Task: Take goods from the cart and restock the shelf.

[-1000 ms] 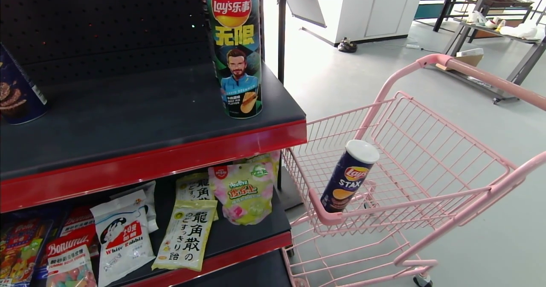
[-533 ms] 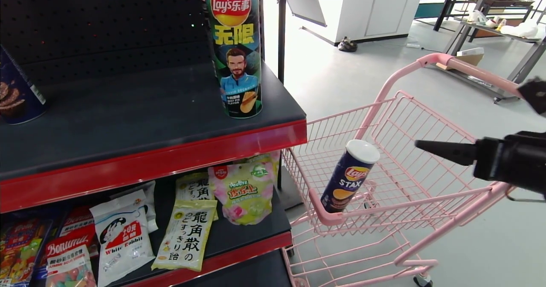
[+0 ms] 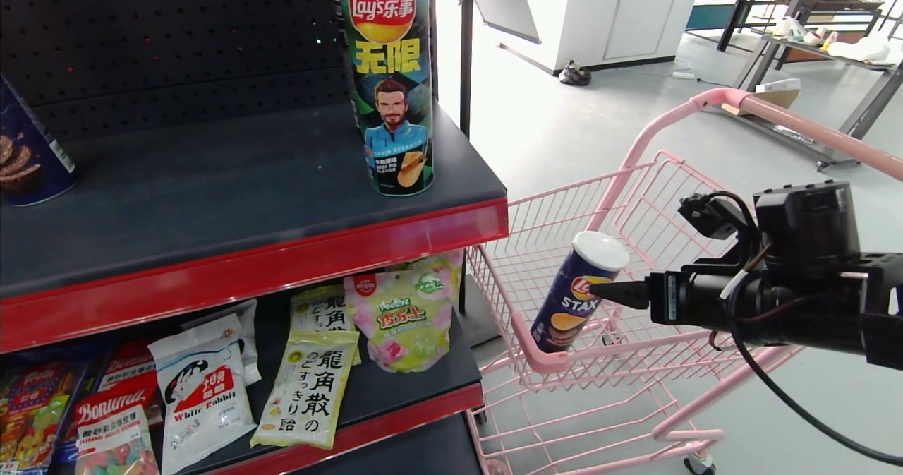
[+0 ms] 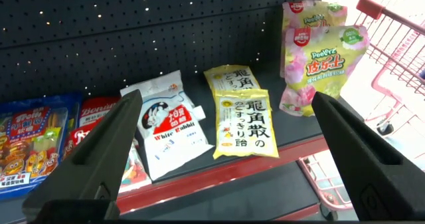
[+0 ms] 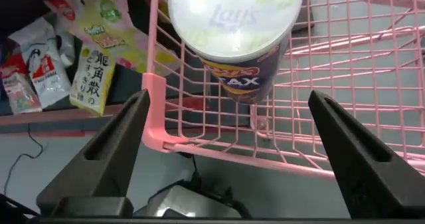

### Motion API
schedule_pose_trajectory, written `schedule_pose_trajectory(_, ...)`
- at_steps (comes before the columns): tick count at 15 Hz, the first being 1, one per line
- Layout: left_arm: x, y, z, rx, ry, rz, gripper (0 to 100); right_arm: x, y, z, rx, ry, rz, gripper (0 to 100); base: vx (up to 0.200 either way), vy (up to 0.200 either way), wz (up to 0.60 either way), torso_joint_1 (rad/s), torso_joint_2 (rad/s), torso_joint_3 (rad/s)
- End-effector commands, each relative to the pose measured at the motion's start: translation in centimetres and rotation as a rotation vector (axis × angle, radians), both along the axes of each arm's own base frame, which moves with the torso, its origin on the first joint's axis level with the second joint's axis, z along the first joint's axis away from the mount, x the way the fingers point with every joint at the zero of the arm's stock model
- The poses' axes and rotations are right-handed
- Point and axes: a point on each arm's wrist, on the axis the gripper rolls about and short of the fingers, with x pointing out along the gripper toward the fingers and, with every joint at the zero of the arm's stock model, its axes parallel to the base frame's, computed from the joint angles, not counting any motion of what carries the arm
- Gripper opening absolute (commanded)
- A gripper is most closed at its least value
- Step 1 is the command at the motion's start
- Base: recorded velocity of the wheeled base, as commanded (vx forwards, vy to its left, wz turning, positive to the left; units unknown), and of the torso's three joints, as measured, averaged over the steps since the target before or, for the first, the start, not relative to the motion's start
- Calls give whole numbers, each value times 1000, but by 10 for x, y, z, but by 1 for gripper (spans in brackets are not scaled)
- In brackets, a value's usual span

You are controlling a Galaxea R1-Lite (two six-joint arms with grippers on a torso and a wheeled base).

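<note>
Head view: a dark blue chip can (image 3: 564, 311) with a white lid and a yellow-red logo leans in the pink cart's (image 3: 712, 99) corner nearest the shelf (image 3: 247, 260). The right gripper (image 3: 612, 293), fingers spread, points at it. The left gripper (image 4: 226, 96), also spread, faces candy bags (image 4: 242, 121) on the lower shelf.

Right tool (image 3: 612, 293) extended slanting downward, jaws wide apart, left tool (image 4: 227, 96) jaws wide apart

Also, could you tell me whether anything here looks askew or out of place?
The dark blue chip can sits tilted inside the pink cart, not upright. The tall can on the upper shelf stands straight.
</note>
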Motion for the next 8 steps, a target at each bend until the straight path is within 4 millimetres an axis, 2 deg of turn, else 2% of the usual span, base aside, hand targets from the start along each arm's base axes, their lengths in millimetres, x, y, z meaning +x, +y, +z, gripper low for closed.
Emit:
schedule_pose_trajectory(1,0,0,0,-1,1,1,100,12,5,-16,-23,54,-1,100,0,0,0,0,0,0)
schedule_pose_trajectory(6,0,0,0,-1,1,1,100,41,17,-24,-41,56,-16,100,0,0,0,0,0,0)
schedule_pose_trajectory(7,0,0,0,-1,1,1,100,41,17,-24,-41,56,-16,100,0,0,0,0,0,0)
schedule_pose_trajectory(8,0,0,0,1,1,-1,100,51,22,-25,-42,49,-18,100,0,0,0,0,0,0)
